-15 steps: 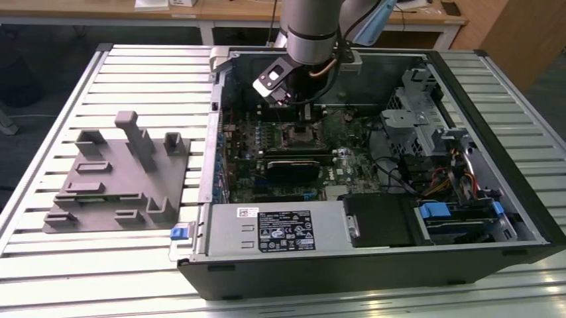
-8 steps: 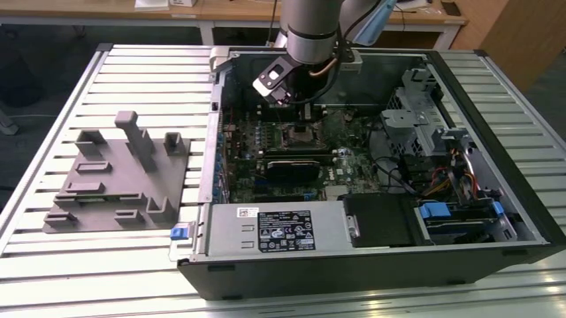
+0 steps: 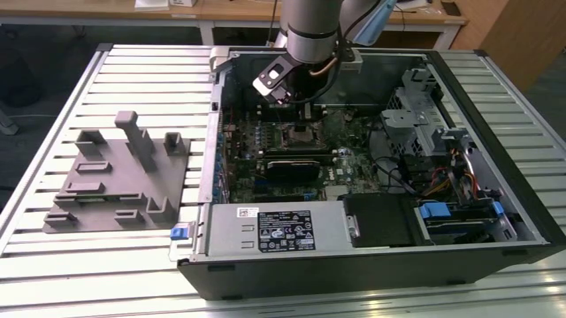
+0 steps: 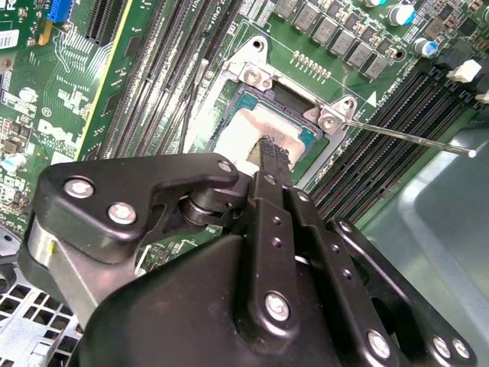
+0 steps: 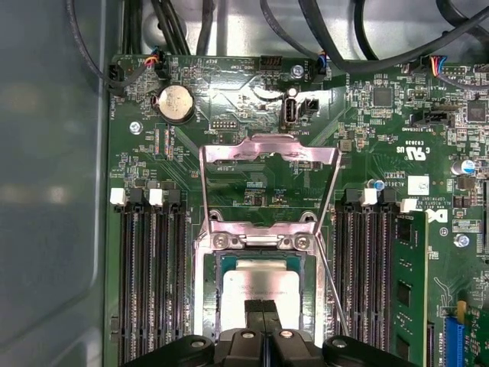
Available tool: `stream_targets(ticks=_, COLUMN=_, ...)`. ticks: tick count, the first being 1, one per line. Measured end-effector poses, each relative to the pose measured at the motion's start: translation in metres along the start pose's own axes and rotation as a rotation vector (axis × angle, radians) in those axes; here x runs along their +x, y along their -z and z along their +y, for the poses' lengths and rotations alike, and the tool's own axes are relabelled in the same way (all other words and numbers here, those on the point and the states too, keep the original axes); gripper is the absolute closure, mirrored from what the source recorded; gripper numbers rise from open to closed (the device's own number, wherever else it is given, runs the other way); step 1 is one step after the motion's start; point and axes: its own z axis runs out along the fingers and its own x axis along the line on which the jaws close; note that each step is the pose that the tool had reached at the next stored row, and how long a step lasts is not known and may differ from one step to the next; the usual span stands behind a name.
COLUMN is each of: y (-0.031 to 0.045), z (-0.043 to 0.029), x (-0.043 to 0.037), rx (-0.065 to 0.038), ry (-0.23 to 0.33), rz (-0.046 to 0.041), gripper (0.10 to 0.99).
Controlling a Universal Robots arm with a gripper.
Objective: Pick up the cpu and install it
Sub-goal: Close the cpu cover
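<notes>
Slatted metal table (image 3: pixel 53 265) beneath everything, below the gripper (image 5: pixel 262 304). On it, an open computer case (image 3: pixel 372 275) surrounding the gripper on all sides, with the robot arm (image 3: pixel 311 30) reaching down into it. Well apart from the gripper, outside the case toward the exterior view's left, a grey moulded fixture (image 3: pixel 115 179). Directly under the gripper, a green motherboard (image 5: pixel 229 99), with rows of memory slots (image 5: pixel 149 275) flanking the fingers (image 5: pixel 254 321) on either side. Fingers pressed together, no gap between them, holding nothing. Just beyond the fingertips (image 4: pixel 271 157), a metal load plate (image 5: pixel 267 145) swung up and open. Right at the fingertips, the cpu (image 5: pixel 260 279), lying flat in its socket (image 5: pixel 205 290), silvery top up. Cannot tell whether the tips touch it.
</notes>
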Motion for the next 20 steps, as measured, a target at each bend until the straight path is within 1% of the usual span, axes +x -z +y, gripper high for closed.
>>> stream_targets(ticks=16, y=0.0006, z=0.0000, x=0.0000, rx=0.000, ry=0.000, rz=0.0004, gripper=0.980)
stream_targets(ticks=20, y=0.0038, z=0.0000, x=-0.0001, rx=0.000, ry=0.000, rz=0.0003, gripper=0.980)
